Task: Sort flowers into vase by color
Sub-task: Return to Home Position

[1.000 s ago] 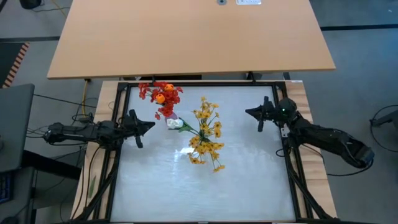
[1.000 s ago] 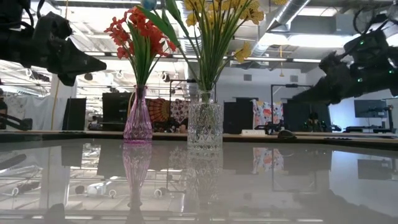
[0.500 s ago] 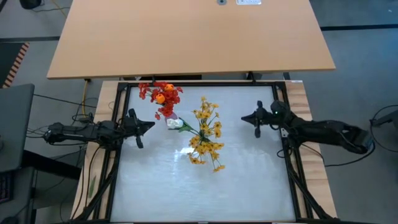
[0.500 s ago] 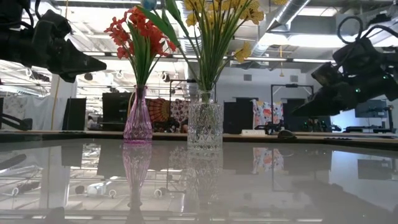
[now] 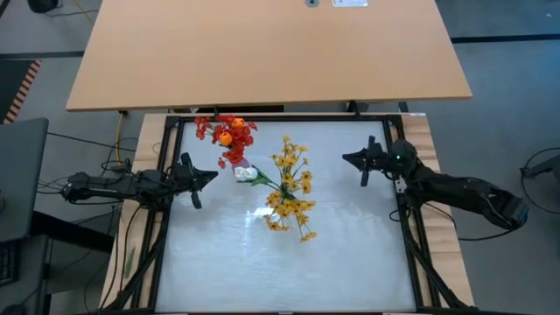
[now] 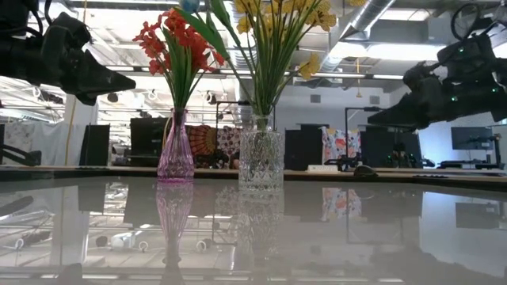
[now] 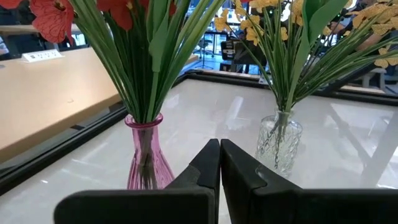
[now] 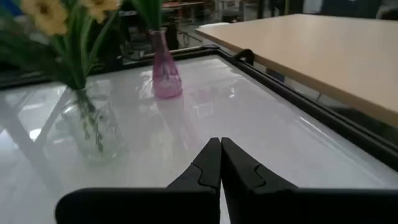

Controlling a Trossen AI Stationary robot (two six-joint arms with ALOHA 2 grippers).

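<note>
A pink glass vase (image 6: 176,150) stands on the table and holds the red-pink sprays (image 5: 229,140) by their stems, with an orange bud (image 5: 226,137) among them. To its right, a clear cut-glass vase (image 6: 261,158) holds the yellow blossoms (image 5: 289,188). A white tulip head (image 5: 245,173) shows between the two bunches; which vase holds it I cannot tell. My left gripper (image 5: 206,178) hovers shut, left of the vases. My right gripper (image 5: 347,159) hovers shut to their right. Both are above the table and hold nothing.
A black frame (image 5: 171,131) borders the glossy white work surface (image 5: 350,245), whose near half lies bare. A large wooden table top (image 5: 262,52) lies beyond the far edge. The low view shows room clutter behind the table.
My right gripper dipped down toward the vases, then rose and drew back to about where it was. It stayed shut throughout. The vases and flowers have not moved.
</note>
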